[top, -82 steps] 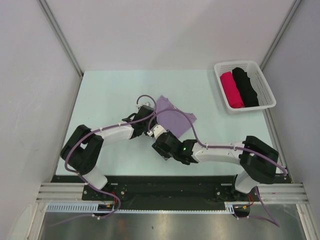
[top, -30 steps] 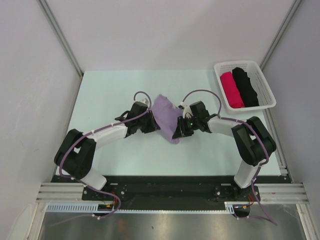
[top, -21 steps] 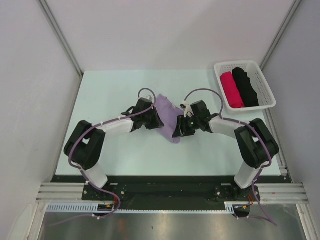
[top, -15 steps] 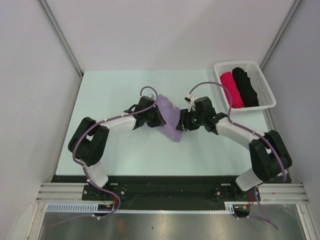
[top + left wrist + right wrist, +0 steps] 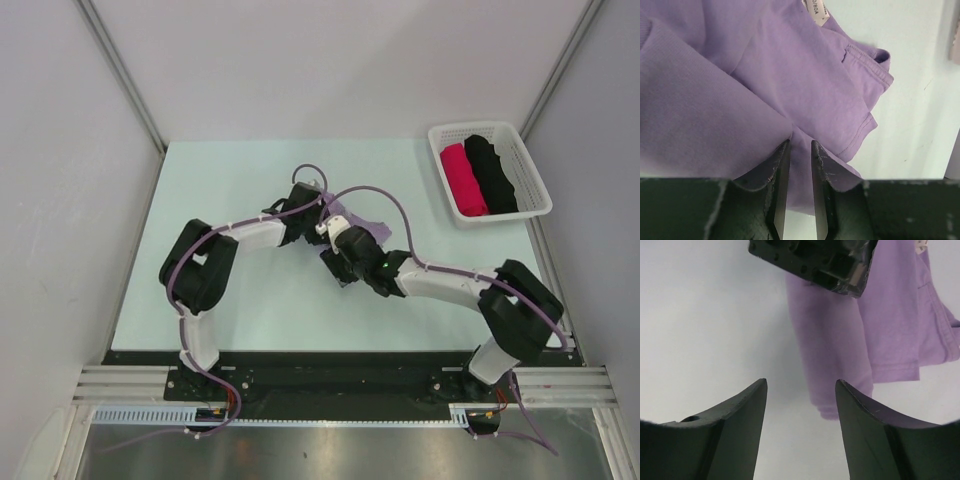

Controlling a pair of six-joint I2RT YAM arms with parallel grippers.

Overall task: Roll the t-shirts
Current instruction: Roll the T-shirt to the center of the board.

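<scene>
Pinching a fold of soft lavender-purple cloth t-shirt (image 5: 805,85) with left pincer (image 5: 799,150), centre frame. Holding right pincer (image 5: 801,390) released, jaws wide, above pale bench (image 5: 700,315).

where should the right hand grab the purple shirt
I'd grip the purple shirt at its rounded, folded end, the one lying just ahead of the open right hand. Come in low from the near side, straddling its width: that end is free and thick, while the left hand pinches the cloth farther up.
</scene>
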